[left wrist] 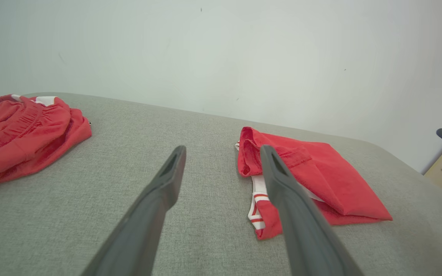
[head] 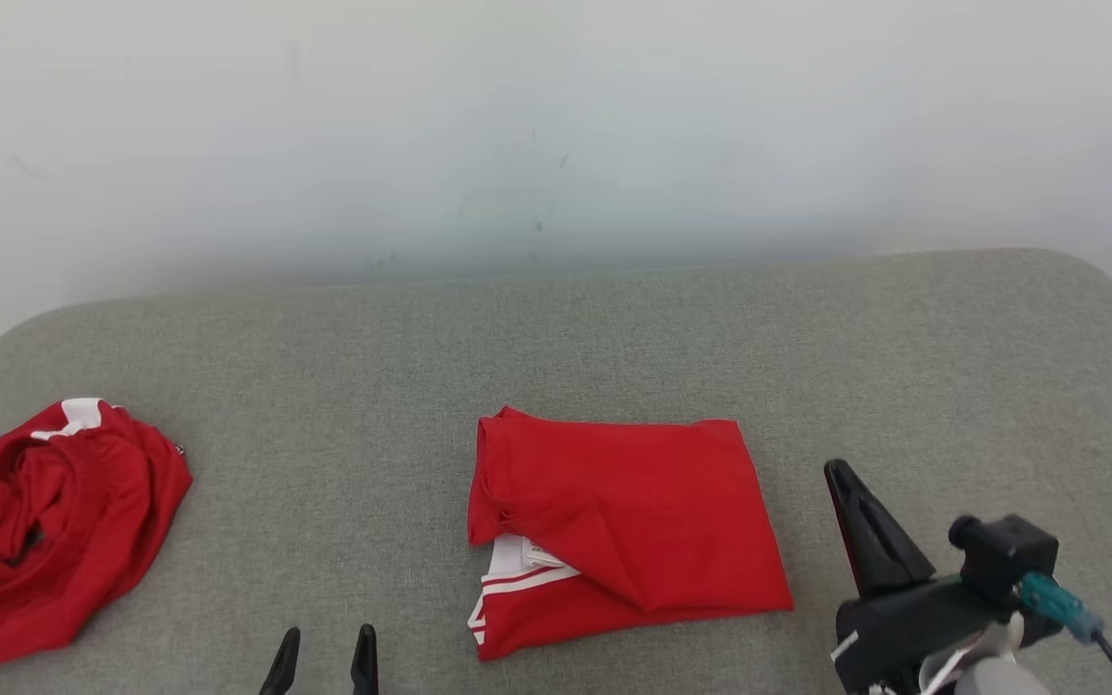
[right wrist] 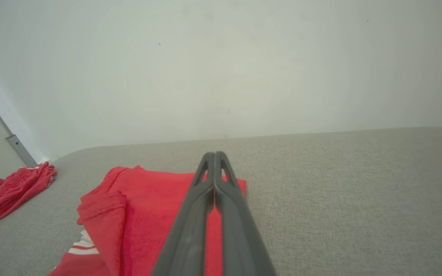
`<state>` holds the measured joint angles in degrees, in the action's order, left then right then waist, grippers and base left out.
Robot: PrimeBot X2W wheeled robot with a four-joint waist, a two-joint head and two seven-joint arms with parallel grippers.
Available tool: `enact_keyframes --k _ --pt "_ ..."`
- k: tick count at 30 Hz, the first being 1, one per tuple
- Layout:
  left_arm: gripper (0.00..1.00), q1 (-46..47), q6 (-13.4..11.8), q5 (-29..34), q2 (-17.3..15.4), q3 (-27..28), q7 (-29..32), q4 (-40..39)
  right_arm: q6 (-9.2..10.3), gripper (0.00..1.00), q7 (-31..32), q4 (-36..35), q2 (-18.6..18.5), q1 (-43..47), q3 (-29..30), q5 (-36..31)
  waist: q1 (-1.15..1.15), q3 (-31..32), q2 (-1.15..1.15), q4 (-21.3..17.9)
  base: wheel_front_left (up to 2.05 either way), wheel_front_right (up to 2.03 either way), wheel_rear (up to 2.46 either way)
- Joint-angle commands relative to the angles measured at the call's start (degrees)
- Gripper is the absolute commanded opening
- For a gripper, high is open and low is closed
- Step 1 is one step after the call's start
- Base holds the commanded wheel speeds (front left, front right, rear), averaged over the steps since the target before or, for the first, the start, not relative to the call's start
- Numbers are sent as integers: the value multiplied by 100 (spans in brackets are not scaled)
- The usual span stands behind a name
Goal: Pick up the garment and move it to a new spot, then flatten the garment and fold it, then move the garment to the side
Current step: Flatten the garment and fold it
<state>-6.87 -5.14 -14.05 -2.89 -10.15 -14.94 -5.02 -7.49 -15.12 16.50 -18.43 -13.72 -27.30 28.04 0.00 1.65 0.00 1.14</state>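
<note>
A red garment (head: 619, 521) with white stripes lies folded flat on the middle of the grey padded table (head: 614, 328); it also appears in the left wrist view (left wrist: 313, 180) and the right wrist view (right wrist: 144, 214). My right gripper (head: 841, 473) hovers just right of the folded garment with its fingers pressed together and nothing between them; in its own view the gripper (right wrist: 214, 155) points over the garment's far right corner. At the front edge, left of the garment, my left gripper (head: 326, 637) stands open and empty, also seen as (left wrist: 223, 151).
A second red garment (head: 44, 521) lies crumpled at the table's left end (left wrist: 17, 130) (right wrist: 10, 188). A pale wall (head: 556, 125) rises right behind the table. Bare grey padding stretches to the right of the folded garment.
</note>
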Motion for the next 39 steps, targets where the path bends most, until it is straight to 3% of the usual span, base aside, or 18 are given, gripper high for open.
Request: enact_keyframes --k 1,7,15,34,39 --pt "100 -68 -2 64 -1 24 -29 -26 0 0 -6 -178 58 211 111 -191 0 29 0 -8 0 0 0" --pt "100 -133 2 157 -1 51 -29 -55 0 0 -7 -667 188 851 327 -816 0 86 0 -29 0 0 0" --pt "100 -139 46 262 -1 -11 -29 -85 0 0 -6 -552 299 997 294 -912 0 118 0 36 0 0 0" --pt "100 62 75 172 -2 -335 -29 64 0 0 -6 2176 568 -1138 -1509 45 0 -118 0 779 0 0 0" --pt "100 126 59 129 -2 -386 -29 85 0 0 -6 2729 512 -1495 -1753 215 0 -237 0 997 0 0 0"
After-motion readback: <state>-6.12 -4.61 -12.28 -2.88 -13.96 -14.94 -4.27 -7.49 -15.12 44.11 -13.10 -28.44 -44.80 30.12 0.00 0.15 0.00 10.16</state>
